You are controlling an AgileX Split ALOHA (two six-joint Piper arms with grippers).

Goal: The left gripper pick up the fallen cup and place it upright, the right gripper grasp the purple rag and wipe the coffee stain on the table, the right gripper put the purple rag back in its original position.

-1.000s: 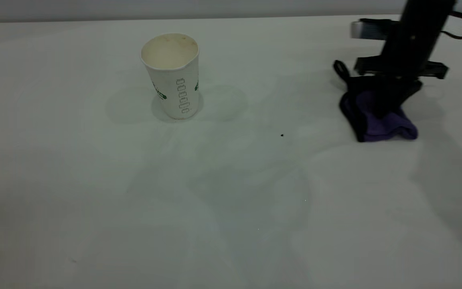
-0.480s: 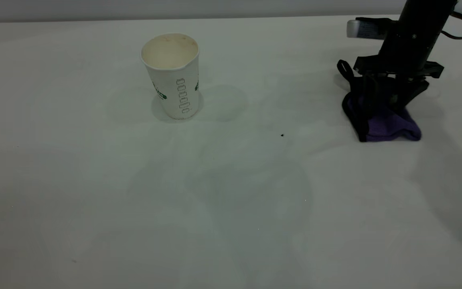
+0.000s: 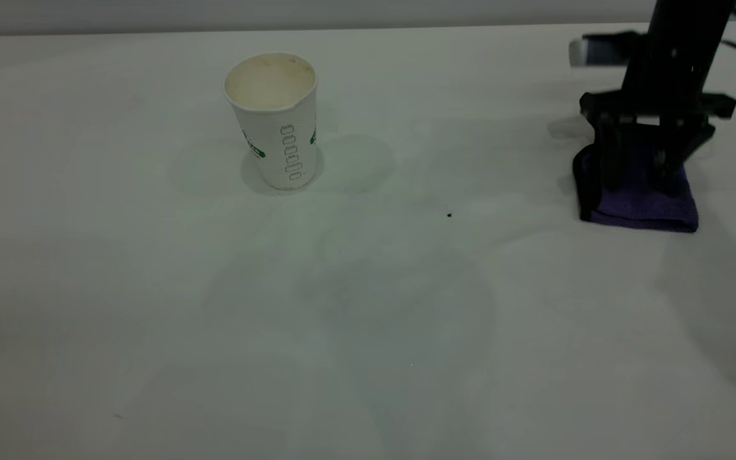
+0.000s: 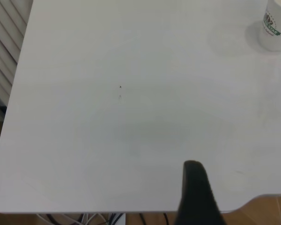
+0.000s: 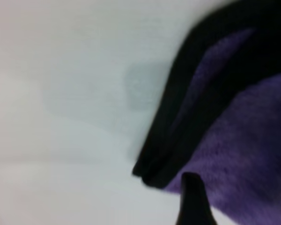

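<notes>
The cup (image 3: 271, 121) stands upright on the table (image 3: 342, 306), left of centre at the back; its base also shows in the left wrist view (image 4: 276, 26). The purple rag (image 3: 643, 207) lies flat on the table at the far right. My right gripper (image 3: 639, 182) is right over it, open, with both fingers over the cloth. The right wrist view shows the rag (image 5: 243, 154) close up, with one finger (image 5: 192, 201) at its edge. No coffee stain shows. My left gripper is outside the exterior view; one of its fingers (image 4: 195, 192) hangs over the table's edge, far from the cup.
A tiny black speck (image 3: 449, 215) lies between the cup and the rag. The table's back edge runs along the top of the exterior view. The left wrist view shows the table's near edge (image 4: 131, 212) and the floor beyond.
My right gripper carried the bunched rag a little to the right, set it down and opened. The rag now lies flat. The cup has not moved.
</notes>
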